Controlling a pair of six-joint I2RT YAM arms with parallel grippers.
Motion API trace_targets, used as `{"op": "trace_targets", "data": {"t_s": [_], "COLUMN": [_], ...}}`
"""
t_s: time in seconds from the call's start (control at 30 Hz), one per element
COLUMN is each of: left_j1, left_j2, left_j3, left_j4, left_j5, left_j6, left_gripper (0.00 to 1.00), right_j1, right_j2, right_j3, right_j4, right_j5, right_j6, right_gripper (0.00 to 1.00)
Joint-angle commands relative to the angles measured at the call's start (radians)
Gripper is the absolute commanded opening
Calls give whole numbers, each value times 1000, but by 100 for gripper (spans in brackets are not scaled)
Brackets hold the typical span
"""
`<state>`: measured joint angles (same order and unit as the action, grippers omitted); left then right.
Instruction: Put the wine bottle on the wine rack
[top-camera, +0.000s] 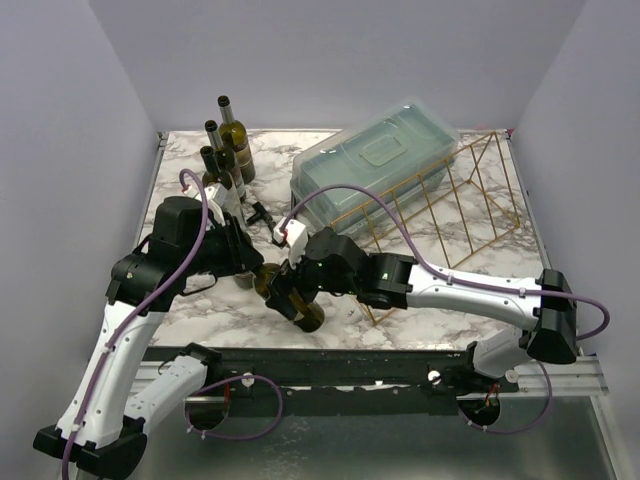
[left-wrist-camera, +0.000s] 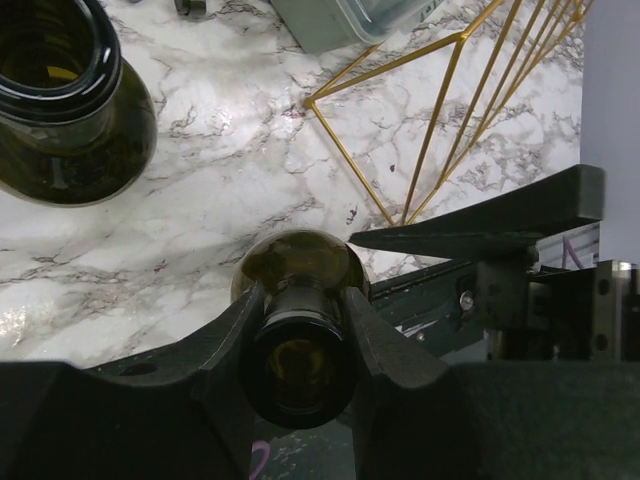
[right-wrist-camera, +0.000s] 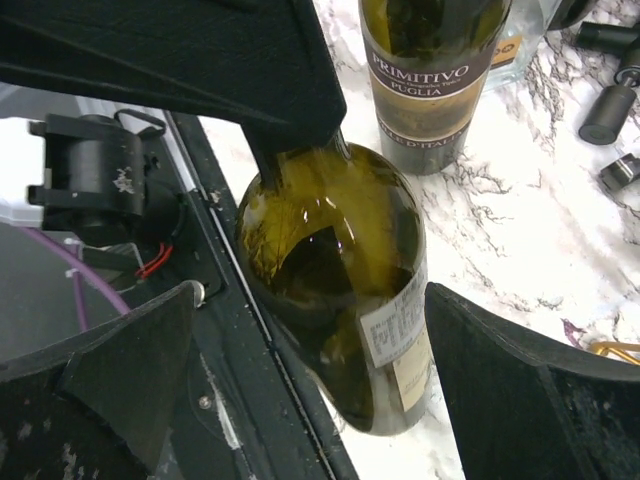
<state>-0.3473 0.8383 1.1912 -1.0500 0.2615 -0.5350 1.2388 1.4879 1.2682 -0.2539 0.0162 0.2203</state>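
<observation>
The wine bottle (top-camera: 308, 316) is dark green glass with a white label, tilted well above the table. My left gripper (top-camera: 248, 272) is shut on its neck; the left wrist view shows the fingers (left-wrist-camera: 385, 350) clamped either side of the open mouth (left-wrist-camera: 300, 375). My right gripper (top-camera: 287, 292) is open, and its jaws straddle the bottle's body (right-wrist-camera: 335, 260) without touching it. The gold wire wine rack (top-camera: 455, 215) stands at the right, behind my right arm, and it also shows in the left wrist view (left-wrist-camera: 450, 110).
A translucent bluish lidded box (top-camera: 378, 165) lies behind the rack. Several upright bottles (top-camera: 226, 152) stand at the back left, one labelled Primitivo Puglia (right-wrist-camera: 430, 80) close to the held bottle. Small dark stoppers (right-wrist-camera: 608, 112) lie nearby on the marble table (top-camera: 230, 315).
</observation>
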Motion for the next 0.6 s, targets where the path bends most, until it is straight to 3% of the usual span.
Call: {"op": "trace_targets", "data": {"t_s": [0.0,0.4,0.5,0.57], "left_j1": [-1,-1,-2,-1], "left_j2": [1,8,10,11], "left_j3": [41,21,18,16], "left_j4": [103,113,113,113], "left_j5": [116,122,118,112], "left_j6": [-45,-42,-44,-45], "left_gripper": [0,0,0,0], "right_j1": [23,63,64,64], "right_j2": [55,159,156,152], "right_j3": [41,90,79,73], "right_j4": [11,-52,-36,-27], "right_j5": [104,323,338,337], "right_j6": [-46,-47,-41,-40], "right_gripper": [100,99,88,73]}}
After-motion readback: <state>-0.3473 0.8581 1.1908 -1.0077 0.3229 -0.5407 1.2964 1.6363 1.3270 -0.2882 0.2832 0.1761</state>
